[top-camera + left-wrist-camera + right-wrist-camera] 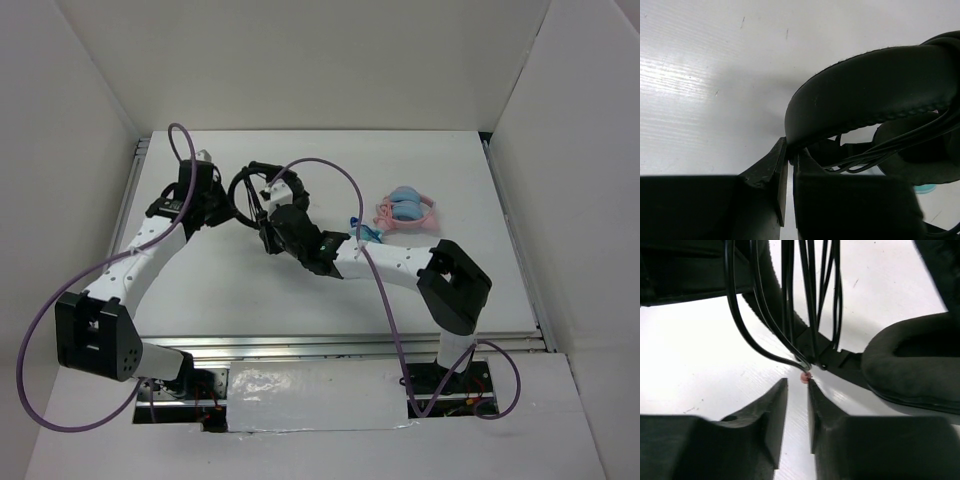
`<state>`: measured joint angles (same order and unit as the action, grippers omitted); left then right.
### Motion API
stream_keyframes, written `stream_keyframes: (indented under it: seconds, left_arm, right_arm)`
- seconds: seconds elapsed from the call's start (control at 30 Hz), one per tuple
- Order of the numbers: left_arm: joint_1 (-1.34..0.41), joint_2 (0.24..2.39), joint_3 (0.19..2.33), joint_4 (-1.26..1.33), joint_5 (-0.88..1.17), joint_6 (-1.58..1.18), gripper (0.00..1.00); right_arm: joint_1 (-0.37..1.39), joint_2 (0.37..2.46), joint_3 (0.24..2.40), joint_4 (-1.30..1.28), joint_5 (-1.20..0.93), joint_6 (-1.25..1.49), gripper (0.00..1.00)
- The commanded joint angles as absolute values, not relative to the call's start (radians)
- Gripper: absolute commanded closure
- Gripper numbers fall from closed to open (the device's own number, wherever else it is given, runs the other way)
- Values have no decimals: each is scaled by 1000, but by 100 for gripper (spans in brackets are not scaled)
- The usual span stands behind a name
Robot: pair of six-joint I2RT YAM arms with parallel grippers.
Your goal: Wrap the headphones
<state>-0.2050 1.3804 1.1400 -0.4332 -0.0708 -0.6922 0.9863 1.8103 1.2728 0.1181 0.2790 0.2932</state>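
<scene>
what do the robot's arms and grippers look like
Both the left arm and right arm have white links with boxy black joints and a looping purple cable. The left gripper and right gripper have matte black wedge-shaped fingers.

Headphones (875,90) left of second pair (407,209) (apart)

I see pink-and-blue headphones (408,212) flat on the white table (230,300), about 2 o'clock from its centre. Small teal item (367,234) just beside them at their 8 o'clock, partly hidden, can't tell what. White walls (300,60) all round.
</scene>
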Motion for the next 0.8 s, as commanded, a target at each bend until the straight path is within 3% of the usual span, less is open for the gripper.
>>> stream_keyframes:
  seconds: [0.0, 0.17, 0.23, 0.27, 0.3, 0.57, 0.7, 0.77]
  left_arm:
    - [-192, 1374, 1192, -319, -14, -736, 100]
    - [-183, 1394, 1232, -333, -9, -732, 100]
    - [-173, 1400, 1252, -340, -8, -732, 100]
    - [-170, 1404, 1259, -354, -8, -730, 100]
    - [-167, 1407, 1276, -357, -9, -729, 100]
    - [-124, 1456, 1307, -385, 8, -727, 100]
    - [-98, 1505, 1314, -382, 9, -718, 100]
    - [-80, 1555, 1339, -422, 14, -710, 100]
  right_arm:
    - [997, 1809, 1281, 186, 291, 314, 67]
    - [999, 1775, 1221, 204, 334, 327, 51]
    - [999, 1735, 1200, 212, 331, 327, 33]
    - [1002, 1718, 1175, 213, 334, 327, 31]
    - [1002, 1686, 1163, 212, 334, 321, 1]
    - [1020, 1375, 942, 187, 311, 330, 0]
    - [1002, 1244, 871, 86, 602, 473, 0]
    - [932, 1211, 894, -67, 623, 546, 0]
